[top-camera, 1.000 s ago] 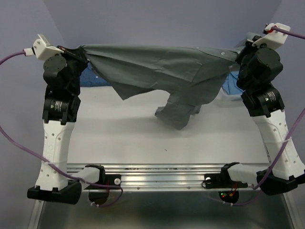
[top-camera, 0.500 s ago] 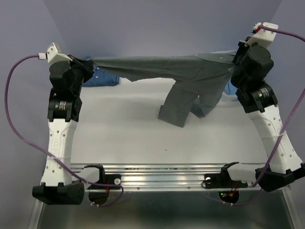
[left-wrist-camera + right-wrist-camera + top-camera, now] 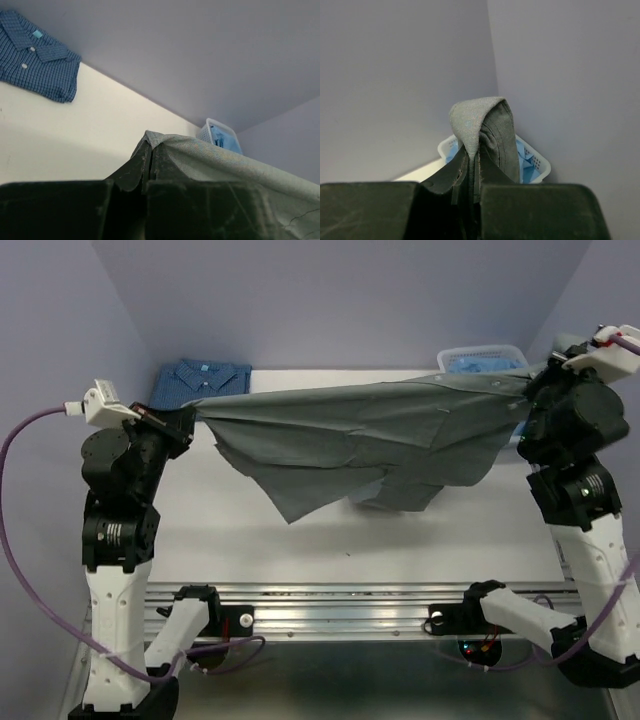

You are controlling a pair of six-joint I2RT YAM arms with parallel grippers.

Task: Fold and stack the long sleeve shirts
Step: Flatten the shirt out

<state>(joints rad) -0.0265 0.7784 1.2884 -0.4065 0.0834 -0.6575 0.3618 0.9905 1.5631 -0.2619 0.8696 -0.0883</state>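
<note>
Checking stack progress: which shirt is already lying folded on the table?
The dark blue checked shirt at the far left, collar up. The slate-grey shirt hangs stretched between the left end effector and right end effector.

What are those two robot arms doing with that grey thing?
They are holding up a grey shirt, stretched between them over the table. The left gripper pinches one end and the right gripper the other. A blue checked shirt lies folded at the back left, and a basket sits at the back right.
</note>
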